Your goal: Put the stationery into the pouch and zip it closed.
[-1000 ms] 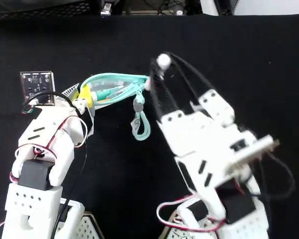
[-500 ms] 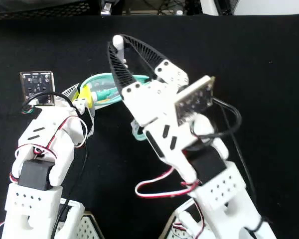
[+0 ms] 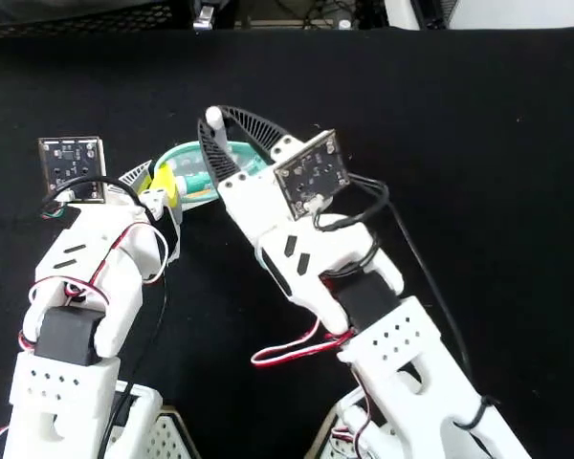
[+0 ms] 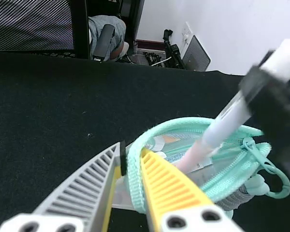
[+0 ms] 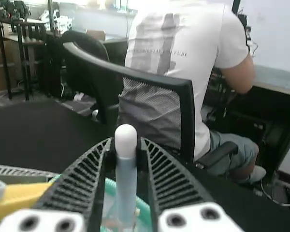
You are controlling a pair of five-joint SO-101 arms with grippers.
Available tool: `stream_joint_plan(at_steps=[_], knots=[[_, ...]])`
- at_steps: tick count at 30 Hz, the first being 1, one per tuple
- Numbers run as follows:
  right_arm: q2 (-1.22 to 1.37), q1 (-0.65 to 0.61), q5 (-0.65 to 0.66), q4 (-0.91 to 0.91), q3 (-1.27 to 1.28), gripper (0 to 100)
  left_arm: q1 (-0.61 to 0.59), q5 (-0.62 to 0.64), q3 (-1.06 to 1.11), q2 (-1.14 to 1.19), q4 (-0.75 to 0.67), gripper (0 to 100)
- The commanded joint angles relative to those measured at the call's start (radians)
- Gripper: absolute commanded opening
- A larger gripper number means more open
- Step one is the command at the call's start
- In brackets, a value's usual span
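The left fingers (image 4: pixel 159 183) clamp the mint pouch (image 4: pixel 183 124) by its rim. The right fingers (image 5: pixel 82 179) grip a pen (image 5: pixel 126 169), tip inside the pouch mouth. Risk: a steep release could tip it onto the worktop (image 3: pixel 478 143).

Held pen (image 4: pixel 222 126) blocks pouch (image 4: pixel 183 122) mouth; right arm (image 3: pixel 306 251) overhangs it.
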Motion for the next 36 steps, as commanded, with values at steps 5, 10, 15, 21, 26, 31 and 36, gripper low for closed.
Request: stream_joint_plan(at_steps=[5,10,15,21,26,31,36], knots=[[-0.002,-0.011,-0.003,0.101,-0.002,1.3,-0.022,-0.008,0.165,0.035,0.009,3],[0.004,-0.011,-0.003,0.224,-0.062,1.8,-0.022,-0.008,0.165,0.035,0.009,3],[0.004,-0.011,-0.005,0.391,-0.183,18.8,-0.022,-0.008,0.165,0.035,0.009,3],[-0.002,-0.014,-0.005,0.519,-0.305,27.8,-0.022,-0.008,0.166,0.035,0.009,3],[-0.005,0.006,-0.005,0.526,-0.354,27.7,-0.022,-0.008,0.166,0.035,0.009,3],[0.025,0.055,-0.005,0.508,-0.317,21.3,-0.022,-0.008,0.166,0.035,0.009,3],[0.105,0.051,-0.005,0.494,-0.271,20.5,-0.022,-0.008,0.166,0.035,0.009,3]])
